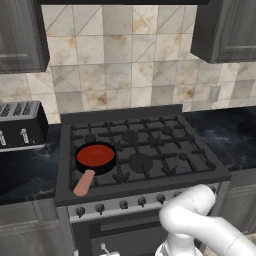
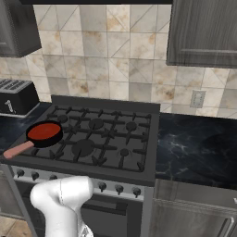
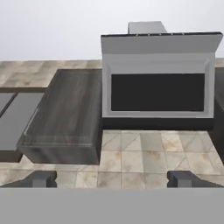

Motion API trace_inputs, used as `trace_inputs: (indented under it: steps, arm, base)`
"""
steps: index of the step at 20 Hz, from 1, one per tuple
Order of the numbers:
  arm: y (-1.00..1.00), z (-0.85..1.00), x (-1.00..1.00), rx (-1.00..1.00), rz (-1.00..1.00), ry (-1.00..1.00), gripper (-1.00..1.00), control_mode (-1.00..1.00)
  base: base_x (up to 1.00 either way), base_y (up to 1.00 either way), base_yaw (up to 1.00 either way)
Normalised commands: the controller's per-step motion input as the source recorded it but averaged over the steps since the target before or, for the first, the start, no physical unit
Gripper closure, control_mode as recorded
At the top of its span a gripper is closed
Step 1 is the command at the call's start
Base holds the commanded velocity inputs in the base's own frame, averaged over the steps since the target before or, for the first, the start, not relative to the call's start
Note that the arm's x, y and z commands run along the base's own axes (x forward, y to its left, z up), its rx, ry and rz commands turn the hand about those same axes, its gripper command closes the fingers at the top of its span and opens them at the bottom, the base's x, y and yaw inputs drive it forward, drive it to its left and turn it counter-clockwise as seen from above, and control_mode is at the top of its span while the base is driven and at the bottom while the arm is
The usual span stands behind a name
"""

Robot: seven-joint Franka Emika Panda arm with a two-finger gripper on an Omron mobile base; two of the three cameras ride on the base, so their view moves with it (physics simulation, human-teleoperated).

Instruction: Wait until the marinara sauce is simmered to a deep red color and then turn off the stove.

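The marinara sauce (image 1: 95, 154) (image 2: 44, 131) is a flat red disc in a small black skillet on the front left burner of the stove (image 1: 155, 150) (image 2: 106, 139). The skillet's tan-pink handle (image 1: 84, 182) (image 2: 17, 149) points toward the front edge. A silver strip of small dark knobs (image 1: 120, 204) (image 2: 102, 186) runs along the stove's front. In the hand view my gripper (image 3: 113, 179) is open, its two dark fingertips (image 3: 41, 179) wide apart with nothing between them, facing the tiled wall and a grey range hood (image 3: 157, 57).
A silver-and-black toaster (image 1: 20, 125) (image 2: 16, 97) stands on the dark counter left of the stove. Dark counter (image 2: 194, 148) extends to the right. Dark upper cabinets (image 1: 225, 30) (image 2: 203, 32) hang on both sides. My white arm (image 1: 195, 220) (image 2: 60, 199) bends low before the oven door.
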Motion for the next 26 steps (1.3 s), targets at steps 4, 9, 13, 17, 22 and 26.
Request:
trace_inputs:
  steps: [4,9,13,17,22,26]
  arm:
    - [0.0,-0.12,0.02,0.15,-0.04,-0.24,-1.0,-1.0]
    - [0.0,-0.02,0.28,0.0,0.0,-0.04,-1.0,-1.0]
    - [0.0,0.0,0.48,0.0,0.0,0.0,-1.0,-1.0]
    - [-0.03,0.0,0.52,0.02,0.0,0.0,-1.0,-1.0]
    - [-0.01,0.0,0.58,0.03,0.0,0.0,-1.0,-1.0]
    - [-0.01,0.0,0.54,0.02,0.0,0.0,-1.0,-1.0]
  base:
    - [0.0,0.0,0.0]
    - [0.0,0.0,0.0]
    - [0.0,0.0,0.0]
    - [0.0,0.0,0.0]
    - [0.0,0.0,0.0]
    - [0.0,0.0,0.0]
